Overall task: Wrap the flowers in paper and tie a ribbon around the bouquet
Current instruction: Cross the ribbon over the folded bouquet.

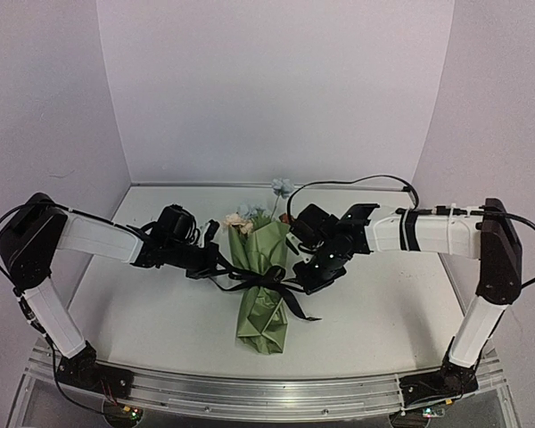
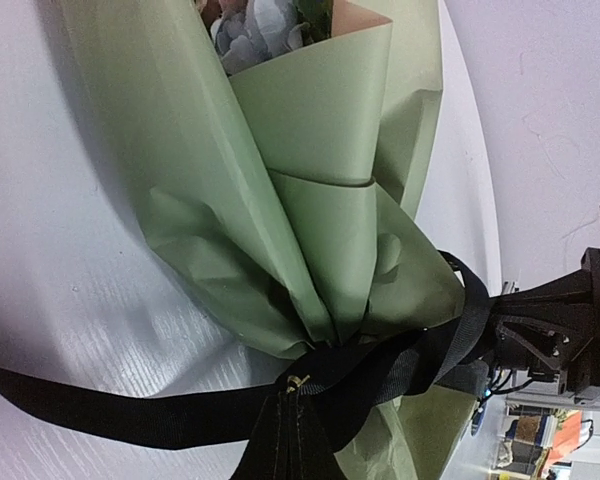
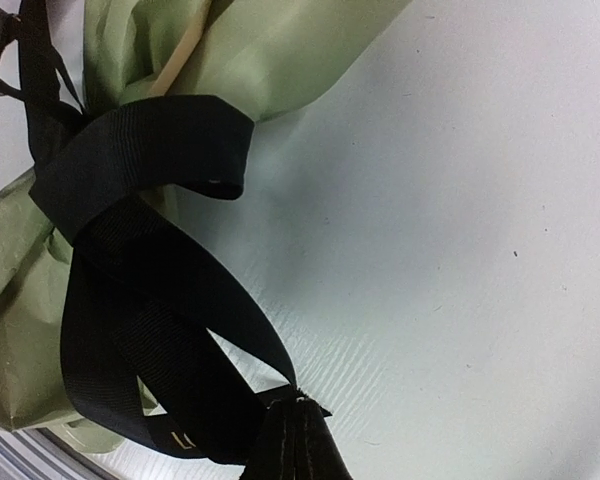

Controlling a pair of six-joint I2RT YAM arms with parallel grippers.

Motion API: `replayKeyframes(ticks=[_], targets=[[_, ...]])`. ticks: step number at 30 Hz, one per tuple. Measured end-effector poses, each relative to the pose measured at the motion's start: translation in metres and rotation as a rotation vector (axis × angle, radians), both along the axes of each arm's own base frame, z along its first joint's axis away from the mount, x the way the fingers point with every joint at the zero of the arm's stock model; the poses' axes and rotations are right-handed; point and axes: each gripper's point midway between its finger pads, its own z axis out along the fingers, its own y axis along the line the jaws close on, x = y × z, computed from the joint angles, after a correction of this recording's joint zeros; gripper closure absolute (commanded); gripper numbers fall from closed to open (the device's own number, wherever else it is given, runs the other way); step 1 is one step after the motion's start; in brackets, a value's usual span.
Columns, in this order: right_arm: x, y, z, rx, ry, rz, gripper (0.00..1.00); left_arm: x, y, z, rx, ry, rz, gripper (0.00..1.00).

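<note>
Left gripper point(image 1: 217, 266) and right gripper point(image 1: 308, 271) are clamped tight, each pinching the ribbon point(image 1: 281, 287), at 9 and 3 o'clock of the bouquet point(image 1: 260, 303). It lies mid-table point(image 1: 383, 312), flowers point(image 1: 241, 221) toward 12. Paper point(image 2: 310, 150) wrapping looks done. Ribbon encircles the waist; cinching and release remain.

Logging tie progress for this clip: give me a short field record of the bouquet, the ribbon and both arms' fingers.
bouquet: olive-green cone lying on the white table, wide end at the far side
flowers: pale blue and cream blooms at the wide end
ribbon: black, wound around the cone's pinched waist, ends trailing
left fingers: shut on the ribbon, left of the cone
right fingers: shut on the ribbon, right of the cone
knot: cannot tell if finished
</note>
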Motion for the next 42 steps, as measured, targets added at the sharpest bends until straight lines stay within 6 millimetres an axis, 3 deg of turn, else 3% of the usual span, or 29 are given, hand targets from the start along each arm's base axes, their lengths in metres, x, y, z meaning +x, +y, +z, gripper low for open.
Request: replayKeyframes(ticks=[6,16,30,37,42], targets=[[0.002,-0.005,-0.001,-0.014,0.0,0.011,1.0,0.001,0.007,0.005,0.007,-0.017,0.04,1.0],[0.006,-0.011,-0.004,-0.039,-0.007,0.011,1.0,0.002,0.029,-0.005,0.051,-0.009,0.127,1.0],[0.013,-0.042,-0.005,-0.205,-0.071,0.019,1.0,0.01,0.057,-0.015,0.091,0.001,0.221,1.0],[0.01,-0.04,-0.011,-0.2,-0.045,0.018,1.0,0.013,0.062,-0.017,0.094,0.009,0.237,1.0],[-0.003,-0.024,-0.026,-0.154,0.03,0.018,1.0,0.012,0.062,-0.017,0.088,0.011,0.23,1.0]])
